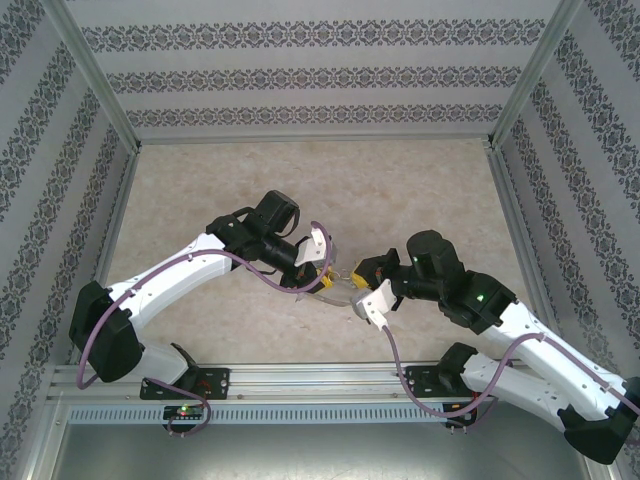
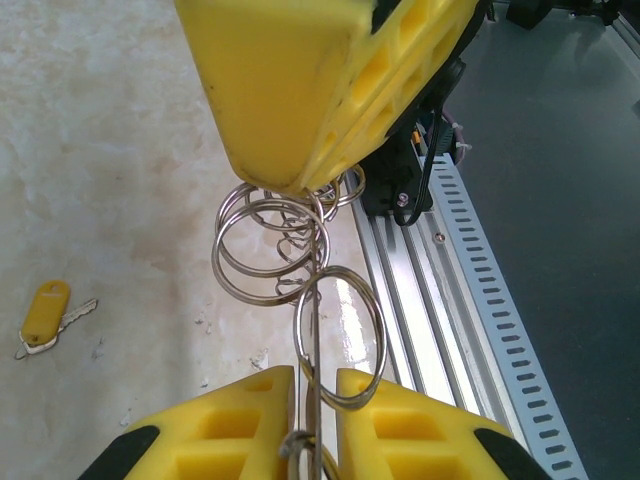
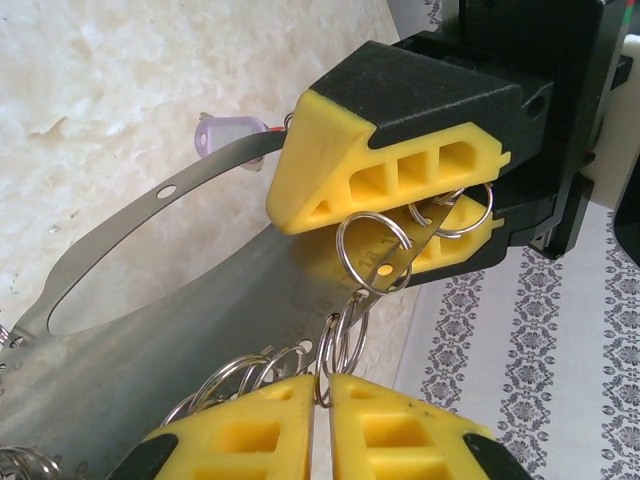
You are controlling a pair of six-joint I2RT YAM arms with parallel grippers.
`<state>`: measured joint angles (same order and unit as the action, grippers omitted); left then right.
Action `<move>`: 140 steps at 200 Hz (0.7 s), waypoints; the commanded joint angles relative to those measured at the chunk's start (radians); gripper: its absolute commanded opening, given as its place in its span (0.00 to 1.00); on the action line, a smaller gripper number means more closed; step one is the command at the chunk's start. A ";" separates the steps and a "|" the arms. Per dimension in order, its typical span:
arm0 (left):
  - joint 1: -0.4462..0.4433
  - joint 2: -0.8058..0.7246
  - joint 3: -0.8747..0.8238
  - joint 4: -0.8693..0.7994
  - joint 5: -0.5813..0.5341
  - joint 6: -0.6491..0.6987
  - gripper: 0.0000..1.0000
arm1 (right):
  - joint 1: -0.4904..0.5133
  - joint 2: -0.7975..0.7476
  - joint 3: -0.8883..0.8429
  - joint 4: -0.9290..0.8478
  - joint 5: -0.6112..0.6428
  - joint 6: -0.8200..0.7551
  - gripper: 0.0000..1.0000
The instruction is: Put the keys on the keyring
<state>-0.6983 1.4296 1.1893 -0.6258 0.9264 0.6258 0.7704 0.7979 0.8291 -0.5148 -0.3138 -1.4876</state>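
— Patterned walls (image 1: 300, 80) enclose a pale marbled table (image 1: 250, 180). Where is the keyring?

— Mid-table, held between my two claws. My left gripper (image 1: 325, 275) is clamped narrow on the flat band of the keyring (image 3: 230, 290). My right gripper (image 3: 322, 385) is pinched almost closed on one of the split rings (image 2: 300, 225) hanging from that band.

— And the keys?

— An orange-yellow key (image 2: 45, 312) lies on the table, well apart from the ring. A pale key (image 3: 232, 130) shows just behind the band; I cannot tell whether it is already threaded.

— What does the step in hand require?

— In my judgement, a steady band and one isolated ring. The left grip should hold the band without twisting, since it looks thin and likely to flex. The right grip should take a single ring near its split, so that a key's hole can be worked onto the coil. Neighbouring rings crowd close and may snag, so I should clear them from the pinch before I fetch the loose key.
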 commanded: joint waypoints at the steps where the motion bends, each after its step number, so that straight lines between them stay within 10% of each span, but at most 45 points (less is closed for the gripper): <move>1: -0.009 -0.021 0.020 0.048 0.068 0.033 0.00 | 0.017 0.016 -0.004 0.000 -0.004 0.013 0.12; 140: -0.012 -0.014 0.030 0.034 0.072 0.054 0.00 | 0.016 0.007 -0.027 0.074 0.023 0.020 0.09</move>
<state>-0.6983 1.4296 1.1893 -0.6250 0.9199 0.6407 0.7769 0.7994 0.8158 -0.4648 -0.2989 -1.4788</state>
